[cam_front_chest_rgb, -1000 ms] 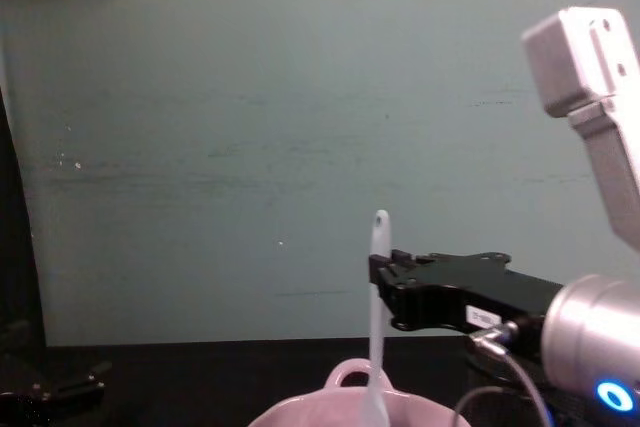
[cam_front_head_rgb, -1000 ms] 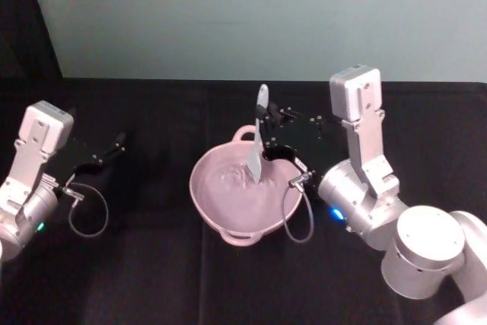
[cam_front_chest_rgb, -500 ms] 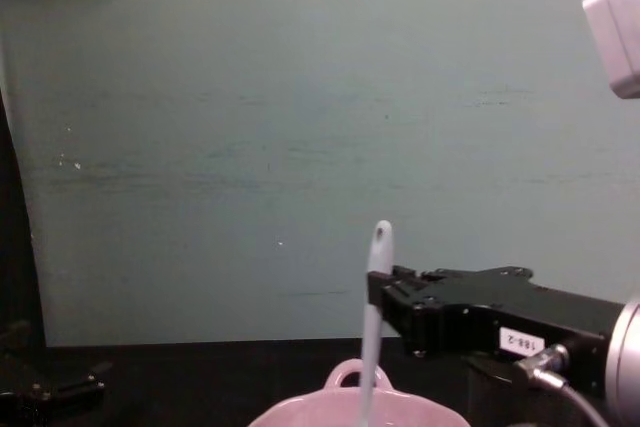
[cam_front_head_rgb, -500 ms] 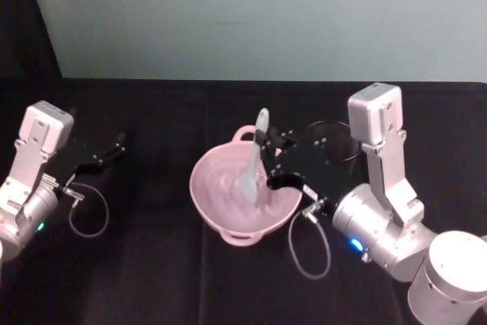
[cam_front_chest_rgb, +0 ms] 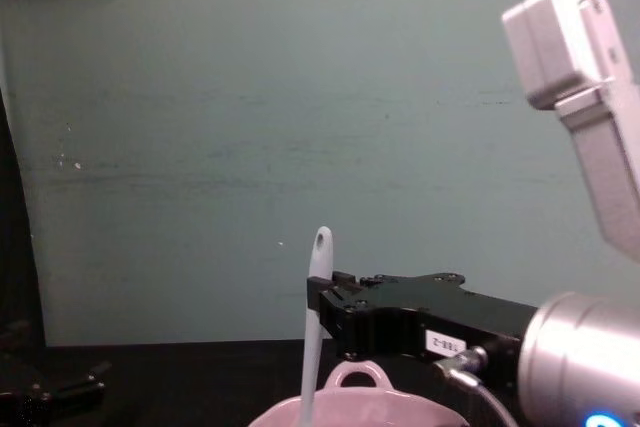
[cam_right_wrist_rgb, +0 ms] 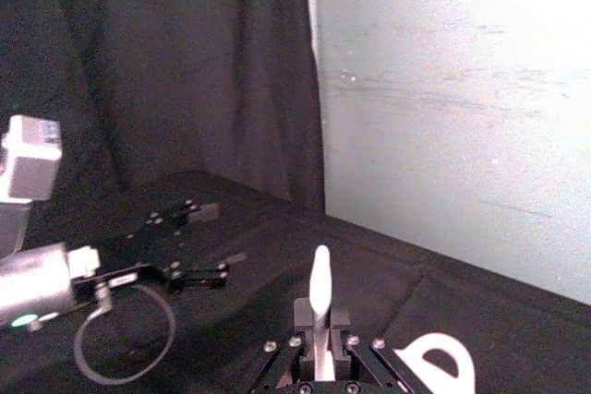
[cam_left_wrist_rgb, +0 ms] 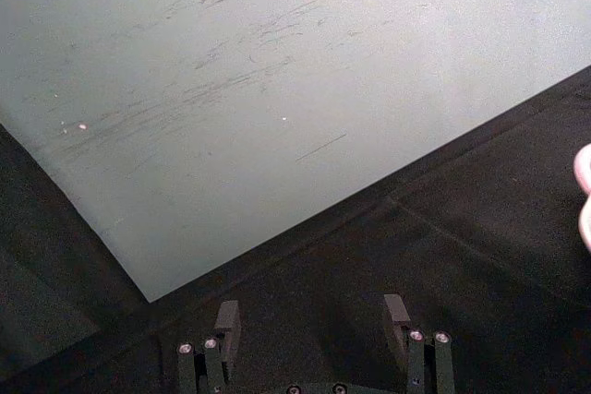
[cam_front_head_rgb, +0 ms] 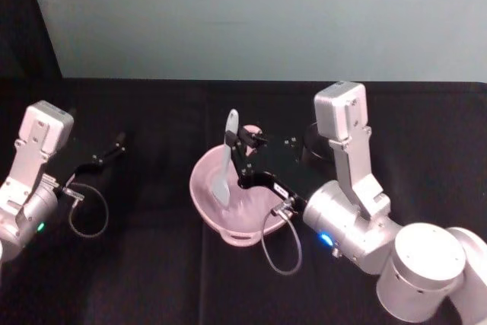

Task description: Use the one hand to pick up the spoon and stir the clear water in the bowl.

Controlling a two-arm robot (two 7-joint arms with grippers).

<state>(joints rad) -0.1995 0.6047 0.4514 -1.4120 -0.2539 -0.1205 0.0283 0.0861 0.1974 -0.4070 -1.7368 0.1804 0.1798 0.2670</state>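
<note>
A pink bowl (cam_front_head_rgb: 202, 182) with a wavy rim sits on the black table (cam_front_head_rgb: 152, 264). The left gripper (cam_front_head_rgb: 114, 148) rests spread apart, far left. The right gripper (cam_front_head_rgb: 240, 150) pinches the spoon (cam_front_head_rgb: 226, 159) high on its handle, scoop down in the bowl. The spoon looks thin, light and stiff, maybe slippery when wet.

The white label (cam_front_chest_rgb: 440, 343) on the right tool (cam_front_chest_rgb: 320, 304) is too small to read.

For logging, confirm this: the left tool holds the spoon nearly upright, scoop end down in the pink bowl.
Wrong arm. The head view shows the right tool holding the spoon nearly upright, scoop end down in the pink bowl; the left tool sits idle at the left.
</note>
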